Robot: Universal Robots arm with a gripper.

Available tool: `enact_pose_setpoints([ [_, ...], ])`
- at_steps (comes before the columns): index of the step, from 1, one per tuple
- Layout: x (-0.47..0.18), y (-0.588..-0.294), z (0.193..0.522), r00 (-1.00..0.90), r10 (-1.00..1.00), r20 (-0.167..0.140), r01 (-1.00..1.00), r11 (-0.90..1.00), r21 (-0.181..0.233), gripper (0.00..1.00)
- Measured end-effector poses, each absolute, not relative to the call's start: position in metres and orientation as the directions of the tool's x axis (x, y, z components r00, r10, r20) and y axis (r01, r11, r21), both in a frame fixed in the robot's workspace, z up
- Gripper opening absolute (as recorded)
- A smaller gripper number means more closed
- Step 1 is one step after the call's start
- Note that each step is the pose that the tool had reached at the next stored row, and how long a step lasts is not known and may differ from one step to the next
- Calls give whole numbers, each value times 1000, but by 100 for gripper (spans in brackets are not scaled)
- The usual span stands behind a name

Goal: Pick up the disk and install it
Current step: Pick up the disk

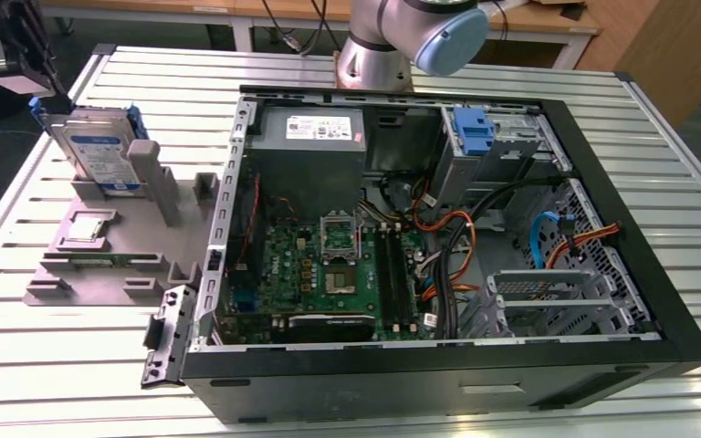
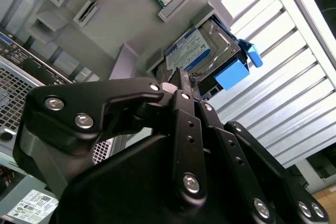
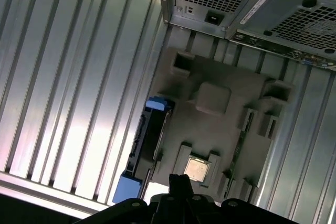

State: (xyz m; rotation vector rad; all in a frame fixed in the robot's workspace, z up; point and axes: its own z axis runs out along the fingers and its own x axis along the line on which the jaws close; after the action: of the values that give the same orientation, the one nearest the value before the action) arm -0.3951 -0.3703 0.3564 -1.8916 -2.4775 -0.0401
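In the second wrist view the black gripper (image 2: 181, 78), built of bolted metal links, has its fingertips drawn together with nothing between them. In the exterior view it hangs at the far left, above and clear of the disk.

The disk (image 1: 92, 151), a flat silver-grey rectangular hard drive with a white-and-blue label and a blue plastic frame, stands upright on edge in a slot of the matt grey moulded holder plate (image 1: 120, 274). On that plate, nearer the exterior view's bottom, a small square silver processor chip (image 1: 88, 228) lies flat in its own recess. The plate rests on the ribbed aluminium slat table (image 1: 34, 365).

Just beside the plate lies the open black steel computer case (image 1: 448, 365). Inside it are a grey sheet-metal power supply box (image 1: 314, 128), a green circuit board (image 1: 326, 269), looping orange cables (image 1: 460, 246) and a blue plastic bracket (image 1: 475, 128) at a perforated metal drive bay. Behind the case rises the smooth silver robot arm (image 1: 381, 46) with a pale blue joint cap.
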Motion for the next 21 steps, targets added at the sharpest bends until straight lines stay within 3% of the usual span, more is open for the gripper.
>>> enact_pose_setpoints([
  [21,-396,-368,355,-183,982,35,983,183,4,10],
])
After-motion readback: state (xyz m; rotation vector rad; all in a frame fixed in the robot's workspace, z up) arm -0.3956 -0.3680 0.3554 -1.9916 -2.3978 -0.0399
